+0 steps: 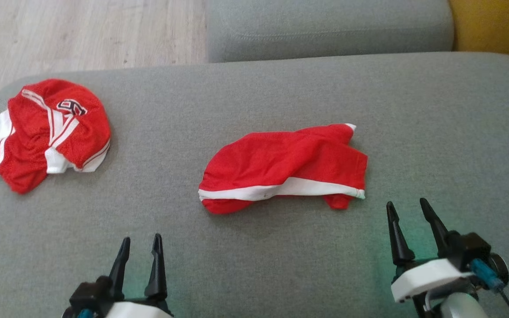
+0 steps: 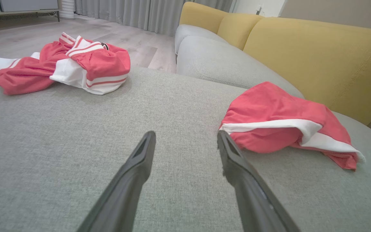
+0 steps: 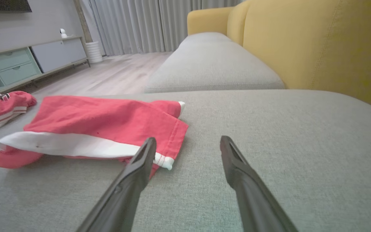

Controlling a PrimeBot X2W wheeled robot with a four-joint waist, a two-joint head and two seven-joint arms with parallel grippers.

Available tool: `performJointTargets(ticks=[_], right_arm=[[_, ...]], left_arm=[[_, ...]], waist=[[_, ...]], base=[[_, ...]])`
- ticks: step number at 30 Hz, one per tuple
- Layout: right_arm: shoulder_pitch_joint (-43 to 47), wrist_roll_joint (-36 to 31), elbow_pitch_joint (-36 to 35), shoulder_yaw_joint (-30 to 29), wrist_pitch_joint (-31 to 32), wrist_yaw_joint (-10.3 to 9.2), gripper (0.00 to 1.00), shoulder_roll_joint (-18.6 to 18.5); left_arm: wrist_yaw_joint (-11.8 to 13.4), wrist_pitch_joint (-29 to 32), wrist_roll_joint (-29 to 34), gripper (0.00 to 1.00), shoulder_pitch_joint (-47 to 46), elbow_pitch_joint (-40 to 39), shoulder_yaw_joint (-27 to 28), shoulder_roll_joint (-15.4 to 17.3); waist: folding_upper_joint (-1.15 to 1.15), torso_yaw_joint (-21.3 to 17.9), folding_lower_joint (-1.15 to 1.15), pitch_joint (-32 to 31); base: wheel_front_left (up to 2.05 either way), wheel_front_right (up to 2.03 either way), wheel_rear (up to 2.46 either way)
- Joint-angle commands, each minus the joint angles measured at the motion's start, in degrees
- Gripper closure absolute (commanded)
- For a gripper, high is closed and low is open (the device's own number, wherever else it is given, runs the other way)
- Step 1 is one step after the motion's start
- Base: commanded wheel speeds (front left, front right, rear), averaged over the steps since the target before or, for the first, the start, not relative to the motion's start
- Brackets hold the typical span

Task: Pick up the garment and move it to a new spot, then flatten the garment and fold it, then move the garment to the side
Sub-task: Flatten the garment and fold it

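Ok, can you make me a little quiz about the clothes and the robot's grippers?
1. True or false: the left gripper holds the shorts.
2. Which lies nearer the right gripper? A) jersey B) shorts C) both equally near
3. Fill in: both grippers are ____.
Key: 1 false; 2 B; 3 open.

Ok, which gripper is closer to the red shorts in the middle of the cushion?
Right. The right gripper hovers just off the right-hand corner of the red shorts; the left gripper sits farther off, short of their left end.
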Motion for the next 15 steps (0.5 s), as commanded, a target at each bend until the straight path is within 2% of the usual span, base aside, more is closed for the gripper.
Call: performJointTargets(ticks=[1,6,15], right_arm=[[-3.0,-0.2,-0.8,1.0,-0.6,0.44,0.00,-0.3],[-8.2,1.9,6.5,0.7,0.4,0.44,0.00,-0.3],[-16.3,7.6,17.6,6.6,3.0,0.44,0.00,-0.3]], left_arm=[[-0.1,-0.7,0.6,0.00,-2.7,-1.9,2.1,-0.2],[-0.1,-0.7,1.0,0.00,-3.6,-2.3,1.9,-0.3],[-0.4,-0.7,1.3,0.00,-5.3,-1.8,1.7,-0.3]], waist=[[0.00,0.3,0.00,0.5],[0.00,1.4,0.00,2.6],[0.00,3.4,0.00,5.6]], base=[[0.00,0.00,0.00],[0.00,0.00,0.00],[0.00,0.00,0.00]])
